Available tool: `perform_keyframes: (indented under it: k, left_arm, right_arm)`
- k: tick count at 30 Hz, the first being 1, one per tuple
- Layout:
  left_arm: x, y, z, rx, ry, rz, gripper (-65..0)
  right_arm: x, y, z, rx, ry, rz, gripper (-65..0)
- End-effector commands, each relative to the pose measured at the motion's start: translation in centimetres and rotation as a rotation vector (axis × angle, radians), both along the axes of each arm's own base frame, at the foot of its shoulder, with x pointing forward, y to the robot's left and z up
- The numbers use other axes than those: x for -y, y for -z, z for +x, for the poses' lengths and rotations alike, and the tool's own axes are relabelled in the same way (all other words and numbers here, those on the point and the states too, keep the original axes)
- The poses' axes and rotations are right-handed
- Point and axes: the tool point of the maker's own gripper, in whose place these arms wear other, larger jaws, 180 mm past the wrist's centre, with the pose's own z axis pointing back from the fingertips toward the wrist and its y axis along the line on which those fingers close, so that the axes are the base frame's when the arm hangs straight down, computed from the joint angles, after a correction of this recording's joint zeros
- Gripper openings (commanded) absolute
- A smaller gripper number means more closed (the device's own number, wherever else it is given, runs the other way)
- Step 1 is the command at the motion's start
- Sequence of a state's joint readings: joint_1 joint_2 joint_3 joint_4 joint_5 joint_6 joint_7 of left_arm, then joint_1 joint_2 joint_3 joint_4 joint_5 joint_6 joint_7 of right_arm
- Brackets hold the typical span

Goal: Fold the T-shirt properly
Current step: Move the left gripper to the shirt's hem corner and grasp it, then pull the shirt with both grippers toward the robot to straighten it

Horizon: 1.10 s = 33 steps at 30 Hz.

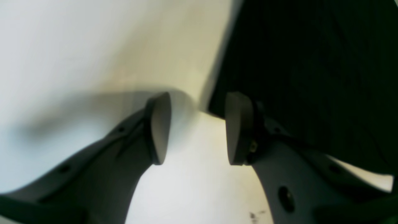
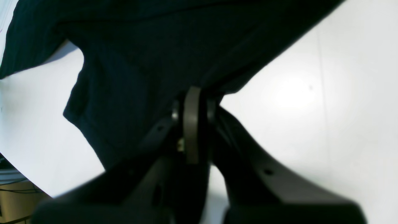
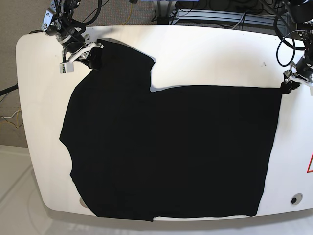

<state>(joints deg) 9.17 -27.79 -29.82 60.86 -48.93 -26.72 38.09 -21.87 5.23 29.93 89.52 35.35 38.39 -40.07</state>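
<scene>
The black T-shirt (image 3: 171, 147) lies spread flat over most of the white table (image 3: 205, 58), one sleeve pointing to the back left. My right gripper (image 3: 93, 58) is at that back-left sleeve; in the right wrist view it (image 2: 193, 99) is shut with the dark cloth (image 2: 140, 62) pinched between its pads. My left gripper (image 3: 286, 85) sits at the shirt's back-right corner. Seen from the left wrist, it (image 1: 197, 124) is open, and the cloth's corner (image 1: 311, 77) lies just beyond the gap, beside the right-hand finger (image 1: 238, 127).
Cables and metal framing (image 3: 220, 14) run behind the table's back edge. A red marking (image 3: 309, 164) and a small round hole (image 3: 293, 199) are near the right edge. The shirt's front hem lies close to the table's front edge (image 3: 195, 218).
</scene>
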Motion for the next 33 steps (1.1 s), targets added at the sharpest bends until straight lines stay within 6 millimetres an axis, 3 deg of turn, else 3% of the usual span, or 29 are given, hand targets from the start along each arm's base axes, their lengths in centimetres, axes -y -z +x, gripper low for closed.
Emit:
perform_keyframes:
  k: [1,9,19,33]
  left_arm:
    - [1.2,2.2,-2.1,-0.141,0.061,-0.002,-40.4]
    - [1.8,2.7,-2.6,-0.167,0.102,0.027,-47.4]
    - [2.2,2.8,-1.7,-0.140,0.125,0.076,-59.0]
    - [2.2,1.4,-0.7,-0.074,0.163,0.069,-58.4]
  right_arm:
    - [0.3,0.3,-0.4,-0.026,-0.014,-0.026,-65.0]
    - [0.3,0.2,-0.3,-0.022,-0.018,-0.024,-65.0]
    - [0.2,0.0,-0.1,-0.015,-0.021,-0.021,-65.0]
    - [0.1,0.4,-0.5,-0.030,-0.026,-0.020,-65.0]
